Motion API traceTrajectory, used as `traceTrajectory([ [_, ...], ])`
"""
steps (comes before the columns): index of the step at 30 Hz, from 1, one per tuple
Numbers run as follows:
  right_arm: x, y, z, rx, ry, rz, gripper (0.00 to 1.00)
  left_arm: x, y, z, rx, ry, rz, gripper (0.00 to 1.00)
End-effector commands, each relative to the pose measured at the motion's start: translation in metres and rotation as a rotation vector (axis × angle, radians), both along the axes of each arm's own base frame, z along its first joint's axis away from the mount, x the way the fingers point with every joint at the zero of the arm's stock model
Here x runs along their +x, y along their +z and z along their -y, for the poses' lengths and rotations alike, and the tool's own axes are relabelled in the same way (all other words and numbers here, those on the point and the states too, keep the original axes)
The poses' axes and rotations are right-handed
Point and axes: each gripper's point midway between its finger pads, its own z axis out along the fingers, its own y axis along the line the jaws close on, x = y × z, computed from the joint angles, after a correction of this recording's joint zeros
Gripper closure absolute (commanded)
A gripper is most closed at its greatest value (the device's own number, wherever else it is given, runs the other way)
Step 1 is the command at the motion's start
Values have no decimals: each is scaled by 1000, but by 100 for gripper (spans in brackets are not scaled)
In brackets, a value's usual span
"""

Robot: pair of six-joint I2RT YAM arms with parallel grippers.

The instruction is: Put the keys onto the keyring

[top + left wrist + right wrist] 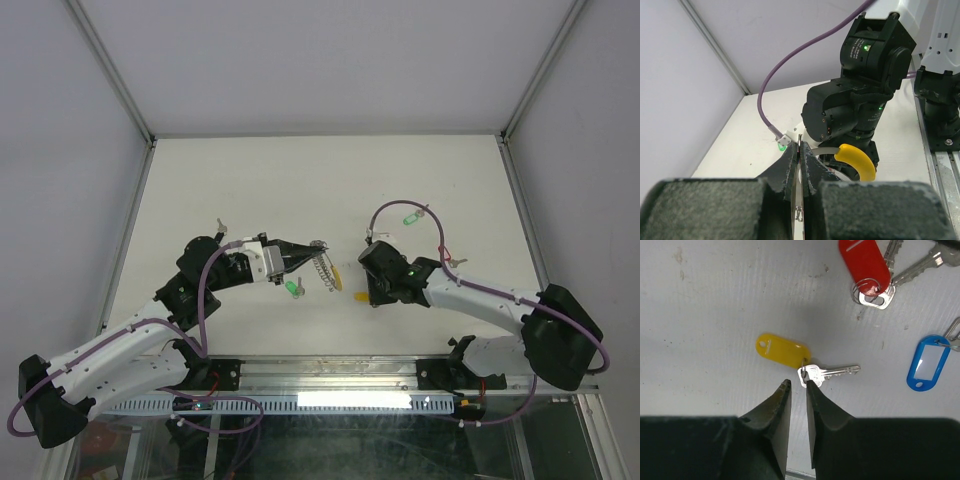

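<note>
Red tag point(864, 262) is sliced off by the top edge of the right wrist view, and the two keys point(920, 267) beside it run out of frame as well. Blue tag point(925, 363): its ring exits at the right edge, key mostly unseen. In the left wrist view, the keyring point(857, 160) is mostly buried behind the left claw point(799, 145), and a green tag point(782, 148) only peeks out, too small to read. From above, the right claw point(797, 384) hides its tips under its own wrist.

No legible text, brand, number or sign on the keys point(829, 373) or their coloured tags point(782, 350).
</note>
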Motion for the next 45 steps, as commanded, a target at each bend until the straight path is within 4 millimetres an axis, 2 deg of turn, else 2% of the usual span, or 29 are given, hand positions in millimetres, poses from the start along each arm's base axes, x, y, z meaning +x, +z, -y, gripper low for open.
traceTrajectory([
  [1, 11, 1, -4, 2, -7, 52, 80, 3, 30, -4, -53, 20, 45, 100],
  [19, 13, -14, -6, -27, 13, 38, 81, 2, 29, -4, -46, 17, 49, 100],
  [26, 13, -17, -7, -30, 16, 35, 87, 2, 29, -4, -46, 17, 53, 100],
  [31, 13, -15, -6, -27, 19, 40, 100, 3, 30, -5, -45, 24, 49, 100],
  [36, 15, 7, -10, 25, 66, 93, 100, 5, 31, -4, -53, 29, 16, 100],
  [45, 12, 90, -27, 273, 233, 317, 100, 15, 35, -4, -77, 73, -60, 100],
])
